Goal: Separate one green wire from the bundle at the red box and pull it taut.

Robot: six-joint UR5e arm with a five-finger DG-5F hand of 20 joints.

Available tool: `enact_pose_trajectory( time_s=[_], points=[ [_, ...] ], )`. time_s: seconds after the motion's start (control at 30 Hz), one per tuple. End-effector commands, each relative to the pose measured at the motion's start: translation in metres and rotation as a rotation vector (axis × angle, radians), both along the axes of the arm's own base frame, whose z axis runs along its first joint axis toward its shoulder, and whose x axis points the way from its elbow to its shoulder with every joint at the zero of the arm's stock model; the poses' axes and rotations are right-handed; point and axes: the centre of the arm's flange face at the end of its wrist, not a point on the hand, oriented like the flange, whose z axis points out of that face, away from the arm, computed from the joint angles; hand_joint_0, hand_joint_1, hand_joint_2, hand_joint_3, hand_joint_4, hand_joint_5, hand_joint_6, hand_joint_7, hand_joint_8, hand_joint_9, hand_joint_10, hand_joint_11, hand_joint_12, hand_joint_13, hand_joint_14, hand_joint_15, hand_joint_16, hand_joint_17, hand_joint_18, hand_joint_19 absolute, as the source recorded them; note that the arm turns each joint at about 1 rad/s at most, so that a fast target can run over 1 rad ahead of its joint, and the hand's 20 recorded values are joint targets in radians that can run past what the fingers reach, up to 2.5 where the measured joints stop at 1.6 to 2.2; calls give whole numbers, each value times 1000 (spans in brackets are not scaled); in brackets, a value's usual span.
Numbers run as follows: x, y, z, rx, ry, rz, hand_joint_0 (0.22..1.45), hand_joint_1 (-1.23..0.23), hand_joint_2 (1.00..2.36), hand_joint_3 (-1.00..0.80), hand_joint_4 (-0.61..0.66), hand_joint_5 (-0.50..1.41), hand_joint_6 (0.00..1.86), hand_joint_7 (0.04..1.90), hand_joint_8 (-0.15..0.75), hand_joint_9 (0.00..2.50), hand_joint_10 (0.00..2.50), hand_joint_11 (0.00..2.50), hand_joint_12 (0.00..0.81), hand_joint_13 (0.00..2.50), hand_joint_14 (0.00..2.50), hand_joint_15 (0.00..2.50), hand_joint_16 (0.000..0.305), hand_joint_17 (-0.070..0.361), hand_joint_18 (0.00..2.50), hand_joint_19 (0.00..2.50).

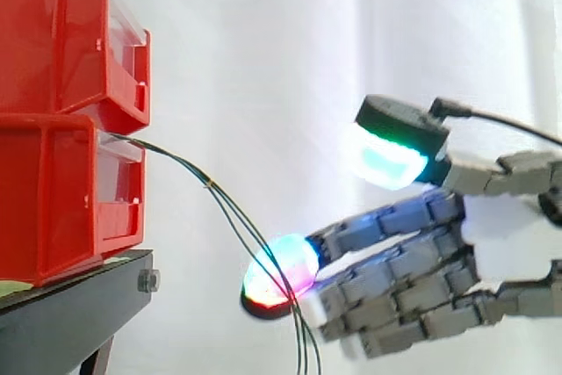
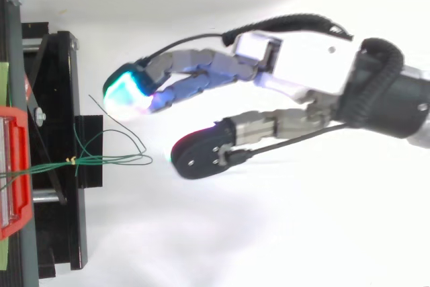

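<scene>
The green wires (image 1: 230,217) come out of the lower red bin's (image 1: 53,199) front and droop past the black stand's (image 1: 70,313) front edge, bunched together, none singled out yet. The robot hand (image 2: 302,58) is wide open holding nothing, thumb (image 2: 201,156) spread well off the fingers (image 2: 201,75); from the side a glowing fingertip (image 1: 285,270) overlaps the strands, but from above it sits off to one side of them. Looks like the approach step to me: next it'd need to shift onto the bundle and pinch just one strand.

Hand (image 2: 302,52) level, fingers (image 2: 208,66) straight, thumb (image 2: 269,126) apart.
</scene>
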Motion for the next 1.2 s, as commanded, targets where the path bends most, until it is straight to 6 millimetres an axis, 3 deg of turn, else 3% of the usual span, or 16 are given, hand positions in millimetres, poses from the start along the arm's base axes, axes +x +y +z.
enact_pose_trajectory(
  time_s=[0.0, 0.93, 1.03, 1.17],
  points=[
    [15, 9, -10, 23, -10, 20, 501, -513, 1003, -459, 195, -195, 502, 750, 214, 470, 3, 87, 298, 221, 0, 17, 46, 104, 120, 150],
    [30, 34, -5, -21, -80, 53, 524, -566, 1004, -442, 247, -147, 502, 838, 225, 656, 8, 225, 305, 437, 6, 151, 46, 104, 327, 251],
    [43, 33, -32, -1, -68, 53, 525, -566, 1004, -440, 246, -145, 502, 839, 226, 661, 8, 227, 304, 446, 6, 164, 46, 104, 334, 260],
    [57, 35, -32, 58, -70, 71, 529, -566, 1005, -436, 250, -141, 502, 838, 228, 675, 8, 231, 302, 457, 7, 171, 46, 104, 348, 277]
  ],
)
